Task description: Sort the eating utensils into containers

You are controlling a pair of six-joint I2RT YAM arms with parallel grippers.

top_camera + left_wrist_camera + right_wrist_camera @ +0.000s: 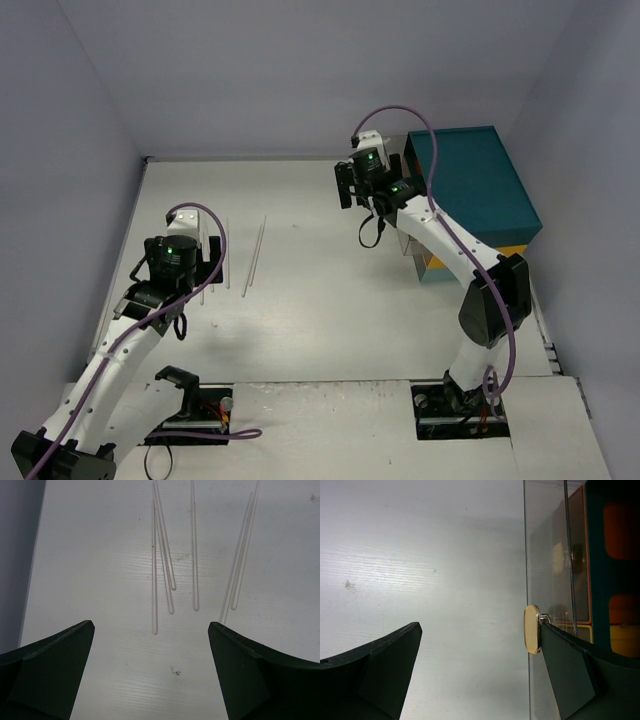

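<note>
Zero sorting is showing so far, by my guess. Several thin clear sticks (195,555), which I'm taking for the utensils, are lying loose on the table (320,330). They're sitting in its left half, closer to the left edge than the middle, all pointing roughly front to back. Left gripper (151,627) is hovering over the table just by their ends, fingers spread wide and gripping nothing. None of the coloured forks or spoons are showing up in any view.

Over at the right edge, a clear drawer (547,555) is sticking out of the teal chest (480,185), which is filling the far right corner. Right gripper (480,627) is spread wide too and holding nothing. One finger is sitting just beside the drawer's gold knob (532,629); whether they're touching, I can't tell. I'm not seeing anything inside the drawer, so pretty much the whole job is looking undone.

Writing-wise I'm not finding any: no brand, no label, nothing readable. Chest is only showing an orange-yellow band.
</note>
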